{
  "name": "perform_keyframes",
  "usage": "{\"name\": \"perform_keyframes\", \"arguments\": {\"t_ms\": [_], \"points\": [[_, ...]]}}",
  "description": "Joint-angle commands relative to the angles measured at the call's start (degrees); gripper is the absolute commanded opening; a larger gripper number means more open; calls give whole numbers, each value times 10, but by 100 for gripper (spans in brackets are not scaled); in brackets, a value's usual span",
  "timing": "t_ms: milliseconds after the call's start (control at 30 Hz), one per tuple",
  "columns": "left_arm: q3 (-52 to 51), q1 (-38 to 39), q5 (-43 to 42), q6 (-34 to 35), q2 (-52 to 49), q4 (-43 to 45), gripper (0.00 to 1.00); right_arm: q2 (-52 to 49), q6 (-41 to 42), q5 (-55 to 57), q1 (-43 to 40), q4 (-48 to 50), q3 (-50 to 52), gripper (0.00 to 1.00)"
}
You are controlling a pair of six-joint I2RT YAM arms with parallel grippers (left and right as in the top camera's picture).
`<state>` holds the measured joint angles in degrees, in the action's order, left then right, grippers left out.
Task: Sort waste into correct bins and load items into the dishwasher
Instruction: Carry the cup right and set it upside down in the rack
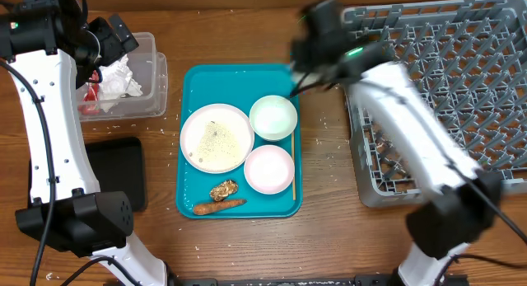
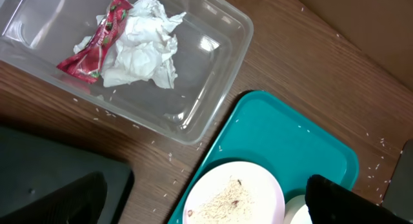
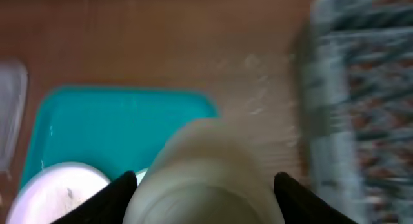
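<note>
Where the right gripper [image 3: 206, 192] clamps the small white cup [image 3: 206, 156] in its jaws near the grey rack [image 1: 494, 166], it should go mouth-down among free pegs [image 1: 436, 51]. Left gripper [image 2: 213, 198]: jaws released, near the clear tub [image 2: 227, 68].

Stretches the left arm [image 1: 45, 129] from the near edge to the tabletop's [image 1: 329, 236] far-left corner, left gripper [image 1: 115, 37] facing down, jaws wide apart. Slants the blurred right arm [image 1: 412, 129] from the near-right corner toward the far middle, right gripper [image 1: 317, 30] clamped round a small white cup [image 3: 206, 185].
</note>
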<state>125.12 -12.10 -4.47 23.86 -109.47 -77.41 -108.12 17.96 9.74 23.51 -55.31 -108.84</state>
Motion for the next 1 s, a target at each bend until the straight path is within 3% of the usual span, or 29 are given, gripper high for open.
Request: {"name": "perform_keyframes", "arguments": {"t_ms": [0,167,433,533,733,967], "points": [[-2,1,2,6,1,0,100,42,-3,39,-129,-24,-77,57],[-2,1,2,6,1,0,100,38,-3,17,-298,-36,-80,56],[-2,1,2,6,1,0,100,-10,-3,3,-475,-44,-66,57],[-2,1,2,6,1,0,100,-41,-1,-15,-508,-44,-66,59],[-2,1,2,6,1,0,100,-83,-1,-19,-536,-50,-66,77],[-2,1,2,6,1,0,100,-77,-1,-26,-535,-64,-68,82]]}}
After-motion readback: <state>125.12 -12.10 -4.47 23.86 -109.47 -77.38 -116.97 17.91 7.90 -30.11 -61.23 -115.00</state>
